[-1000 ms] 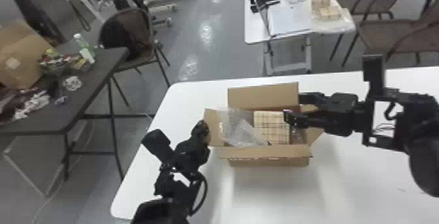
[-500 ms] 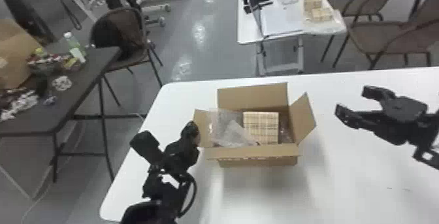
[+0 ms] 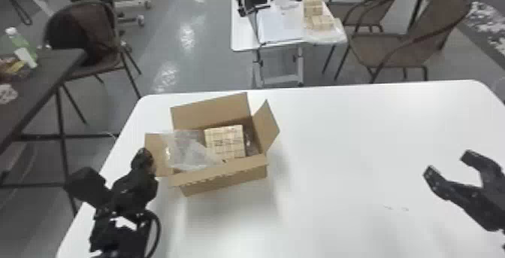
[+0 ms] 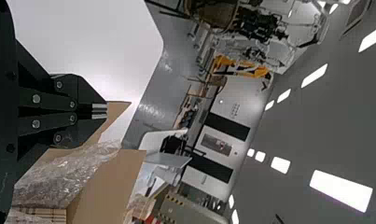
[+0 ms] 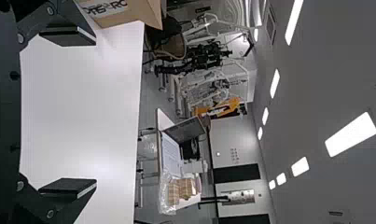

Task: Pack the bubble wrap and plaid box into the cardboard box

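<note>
Both items are in the open brown cardboard box point(image 3: 225, 182), left half of the white worktop point(image 3: 357, 133). Clear crinkled bubble wrap point(image 3: 188, 154) is in the left part, riding up over the left cardboard flap point(image 3: 152, 146). Cream-and-brown plaid box point(image 3: 225, 140) sits just right of it, inside the walls.

Key relation: wrap vs left gripper point(image 4: 106, 111). Left fingers are at that left flap, clenched; can't tell if cardboard is pinched between them. Wrap is just beside them, on their right. Its loose part slants from far left down to near right, so I'd push rightward and down into the box, not lift.

Right gripper point(image 3: 449, 163) is well apart, off to the right of the box, fingers released and spread, nothing between them. Tips point away from the robot and back toward the box. Left is clearly the nearer arm for the wrap; right is better placed for the right cardboard flap point(image 3: 267, 125), but has a long leftward travel first.

Box's long axis runs left-right, right end slightly farther out. Packing looks basically done; what's left is tucking the wrap, maybe folding flaps if wanted. Risk: wrap snags on the left fingers and drags back out over the flap.
</note>
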You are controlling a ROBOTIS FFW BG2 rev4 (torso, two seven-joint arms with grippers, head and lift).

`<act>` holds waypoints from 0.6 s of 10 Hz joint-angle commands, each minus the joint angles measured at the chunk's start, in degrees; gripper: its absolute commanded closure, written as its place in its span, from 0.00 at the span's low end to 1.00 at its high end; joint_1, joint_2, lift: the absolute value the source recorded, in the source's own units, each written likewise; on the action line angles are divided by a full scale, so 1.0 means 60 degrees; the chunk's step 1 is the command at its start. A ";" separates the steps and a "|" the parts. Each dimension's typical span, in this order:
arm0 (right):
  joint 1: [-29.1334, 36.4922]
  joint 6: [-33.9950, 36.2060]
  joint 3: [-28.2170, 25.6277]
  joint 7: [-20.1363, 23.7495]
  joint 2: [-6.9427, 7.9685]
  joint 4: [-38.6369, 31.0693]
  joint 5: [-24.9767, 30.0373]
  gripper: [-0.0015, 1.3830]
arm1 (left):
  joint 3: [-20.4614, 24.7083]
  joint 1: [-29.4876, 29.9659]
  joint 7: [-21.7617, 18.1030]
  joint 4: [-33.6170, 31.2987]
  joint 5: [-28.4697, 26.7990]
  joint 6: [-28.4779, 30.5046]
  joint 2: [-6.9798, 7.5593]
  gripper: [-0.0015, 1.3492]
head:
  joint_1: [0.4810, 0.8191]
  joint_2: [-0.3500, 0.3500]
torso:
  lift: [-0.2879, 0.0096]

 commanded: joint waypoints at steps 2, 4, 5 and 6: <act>0.0326 -0.0576 -0.0176 -0.0001 -0.0001 0.0231 -0.0320 0.16 | 0.1236 -0.0148 0.0458 0.0266 -0.0453 -0.0693 -0.0457 0.90 | 0.63 0.78 | 0.67; 0.0312 -0.0590 -0.0176 -0.0001 -0.0001 0.0289 -0.0349 0.16 | 0.1734 -0.0427 0.1278 0.0794 -0.0746 -0.1382 -0.0486 0.90 | 0.63 0.86 | 0.67; 0.0268 -0.0576 -0.0176 -0.0001 -0.0001 0.0362 -0.0349 0.16 | 0.1719 -0.0617 0.1893 0.1160 -0.0819 -0.1880 -0.0398 0.90 | 0.63 0.91 | 0.67; 0.0209 -0.0590 -0.0161 -0.0001 0.0014 0.0436 -0.0379 0.16 | 0.1616 -0.0749 0.2611 0.1438 -0.0907 -0.2275 -0.0354 0.90 | 0.63 0.96 | 0.67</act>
